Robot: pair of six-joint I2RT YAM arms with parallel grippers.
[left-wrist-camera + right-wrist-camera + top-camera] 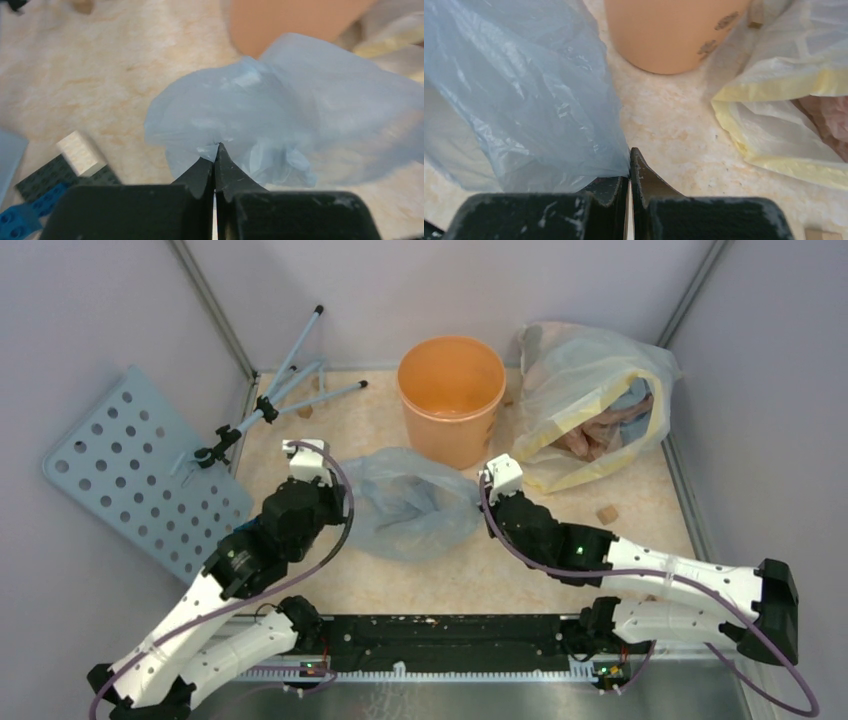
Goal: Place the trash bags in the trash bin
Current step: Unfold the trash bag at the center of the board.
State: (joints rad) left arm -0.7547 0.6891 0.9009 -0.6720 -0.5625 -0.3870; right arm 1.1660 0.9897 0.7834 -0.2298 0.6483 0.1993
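Trash bag (412,505) sits crumpled at bench (470,575) centre, just near of the orange trash bin (452,390), spanning between both claws; can't tell if it is lifted. Left arm reaches in from near-left, elbow bent, wrist turned right. Left claw (216,152) is pressed together, pinching the bag's left edge. Right arm lies low from near-right, forearm pointing left and far. Right claw (630,162) is pressed together on the bag's right edge. Clear yellow-edged bag (590,400) is right of the bin.

No legible text, small dark marks (707,47) on the trash bin (664,35), too blurred to read
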